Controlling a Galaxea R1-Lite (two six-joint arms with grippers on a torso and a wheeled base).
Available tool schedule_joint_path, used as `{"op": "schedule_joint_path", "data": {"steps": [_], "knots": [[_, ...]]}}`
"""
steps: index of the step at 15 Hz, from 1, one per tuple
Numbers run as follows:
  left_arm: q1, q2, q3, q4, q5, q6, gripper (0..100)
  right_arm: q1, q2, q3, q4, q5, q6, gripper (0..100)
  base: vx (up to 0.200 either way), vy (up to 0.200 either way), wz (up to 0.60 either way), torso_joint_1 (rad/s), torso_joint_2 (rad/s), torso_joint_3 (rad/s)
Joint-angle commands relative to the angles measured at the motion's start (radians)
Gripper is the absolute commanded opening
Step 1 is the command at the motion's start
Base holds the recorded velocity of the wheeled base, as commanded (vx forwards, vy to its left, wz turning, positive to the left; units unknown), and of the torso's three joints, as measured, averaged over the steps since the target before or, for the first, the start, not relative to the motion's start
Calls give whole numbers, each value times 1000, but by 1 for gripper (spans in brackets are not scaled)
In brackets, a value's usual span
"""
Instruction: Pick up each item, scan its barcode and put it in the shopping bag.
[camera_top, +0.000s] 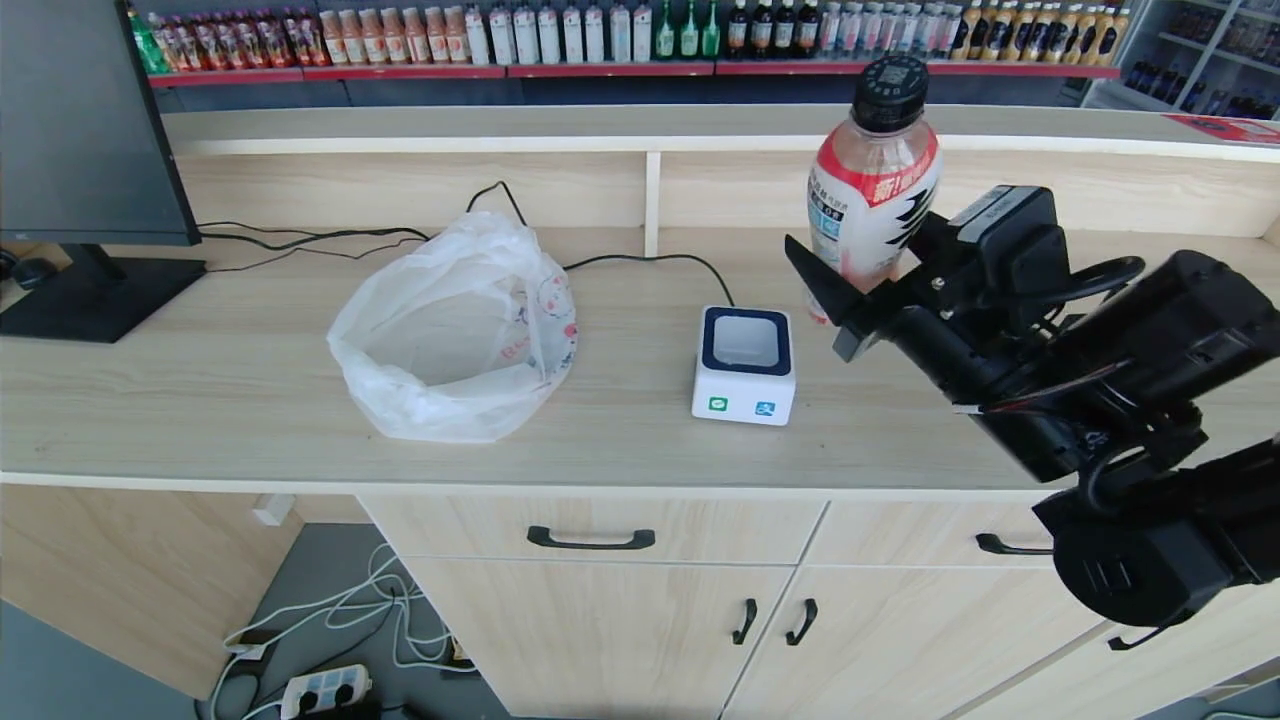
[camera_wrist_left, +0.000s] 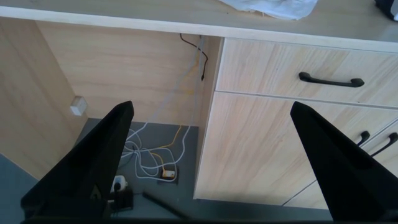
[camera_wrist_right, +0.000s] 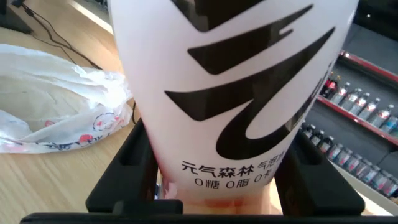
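The right gripper (camera_top: 862, 272) was clenched around the lower body of a clear plastic drink bottle with a black screw cap and a white, red and black label (camera_top: 872, 185). Its black fingers pressed on opposite sides of the bottle, as the right wrist view showed close up (camera_wrist_right: 217, 180). The bottle sat above the light wooden counter (camera_top: 200, 400), to the robot's right of and a little behind the scanner, and appeared to be lifted off the surface, though a finger hid its base. It stood upright, its long axis close to vertical, cap at the top and label facing the robot. Just beside it on the counter was a small white box-shaped barcode scanner with a dark blue frame around its upward-facing window (camera_top: 745, 365). Further to the robot's left lay a translucent white plastic shopping bag (camera_top: 455, 330), slumped with its mouth open toward the robot and nothing visible inside. The left gripper (camera_wrist_left: 211, 162) was held out of the head camera's view, facing the desk's open space and the cabinet, fingers spread wide and holding nothing. The pick-up looked done; scanning and bagging the bottle looked to be left.
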Motion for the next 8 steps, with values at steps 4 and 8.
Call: {"op": "schedule_joint_path", "data": {"steps": [4,8], "knots": [[1,0,0,0,0,-1,100,5,-115,144,-3,-198,240,0,0,0,0,0,0,0],[1,0,0,0,0,-1,100,4,-145,249,-3,-202,421,0,0,0,0,0,0,0]]}}
